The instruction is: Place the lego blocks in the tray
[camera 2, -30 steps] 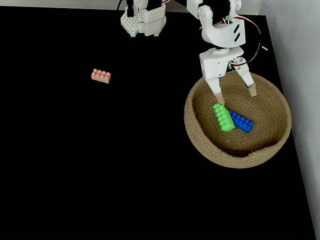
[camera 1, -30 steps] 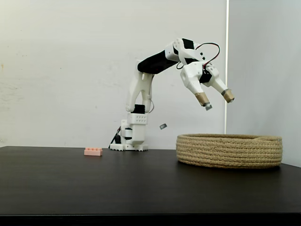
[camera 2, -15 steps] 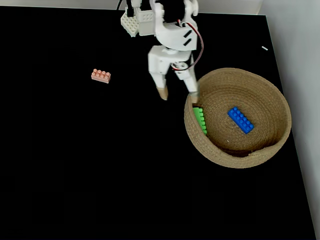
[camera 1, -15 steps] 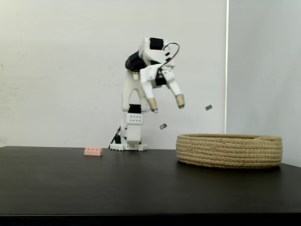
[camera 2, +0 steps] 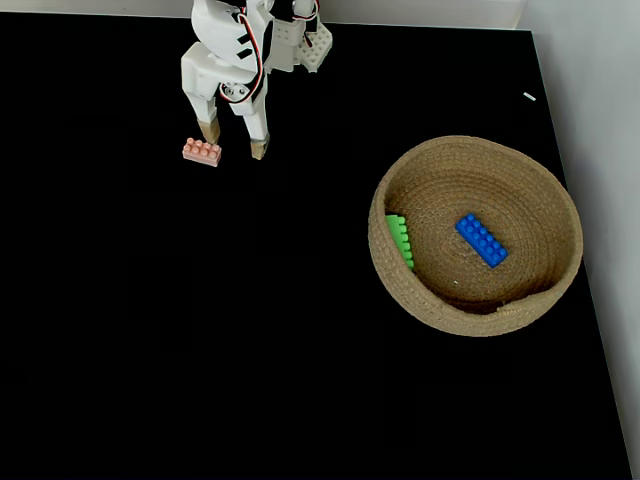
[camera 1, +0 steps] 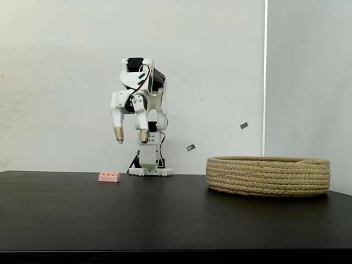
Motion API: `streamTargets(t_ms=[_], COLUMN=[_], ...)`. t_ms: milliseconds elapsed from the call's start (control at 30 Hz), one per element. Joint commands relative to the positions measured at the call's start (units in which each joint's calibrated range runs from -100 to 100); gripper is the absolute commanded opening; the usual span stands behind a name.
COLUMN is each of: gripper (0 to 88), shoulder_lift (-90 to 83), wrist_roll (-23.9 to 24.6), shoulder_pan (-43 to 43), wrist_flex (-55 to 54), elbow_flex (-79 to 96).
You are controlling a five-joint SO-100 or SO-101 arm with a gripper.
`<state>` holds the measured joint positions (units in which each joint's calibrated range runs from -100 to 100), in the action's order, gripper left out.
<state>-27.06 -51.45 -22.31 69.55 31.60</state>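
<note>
Three lego blocks counted, one tray [camera 2: 478,322]. Sitting inside the tray: blue brick [camera 2: 481,240] near the middle, green brick [camera 2: 399,240] leaning against the left inner wall, seemingly tilted. Lying on the black worktop [camera 2: 200,330], well apart from the tray: pink brick [camera 2: 201,152] [camera 1: 109,177]. Hanging above it, fingertips down, spread wide and gripping nothing: gripper [camera 2: 234,141] [camera 1: 131,137], one fingertip [camera 2: 210,133] just over the pink brick in the view from above.
</note>
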Motion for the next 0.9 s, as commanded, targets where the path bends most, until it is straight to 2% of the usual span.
streamTargets(t_ms=[0,433,867], gripper=[21.2,20.5,20.4], shoulder_lift=[-6.13,-7.94,-7.17], wrist_roll=[-6.89,-29.26,-39.56], shoulder_pan=[-3.24,-11.57,-12.06], wrist_flex=[-2.45,-6.62,-13.28], elbow_flex=[3.84,12.59,16.88])
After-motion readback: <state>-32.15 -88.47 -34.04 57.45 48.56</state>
